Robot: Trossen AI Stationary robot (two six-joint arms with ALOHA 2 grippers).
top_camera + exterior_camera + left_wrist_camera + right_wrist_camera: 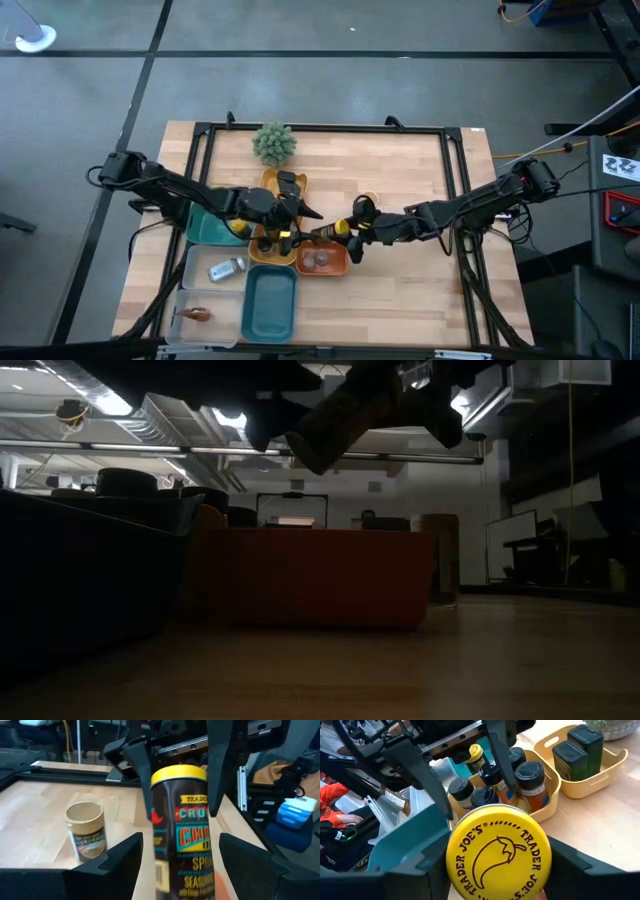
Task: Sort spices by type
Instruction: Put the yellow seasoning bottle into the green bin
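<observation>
At the centre of the high view, above the orange plastic tray [322,264] on the wooden bench [420,180], the right end effector [350,235] grips a dark, yellow-capped spice jar [328,231]. The left end effector [300,208] stands open around the jar's other end, not clamping it.

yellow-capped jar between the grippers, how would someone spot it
Start at the wooden table and find the orange tray near its middle. Just above it, the two arms meet on a dark jar lying sideways, the only one with a bright yellow cap held off the table.
</observation>
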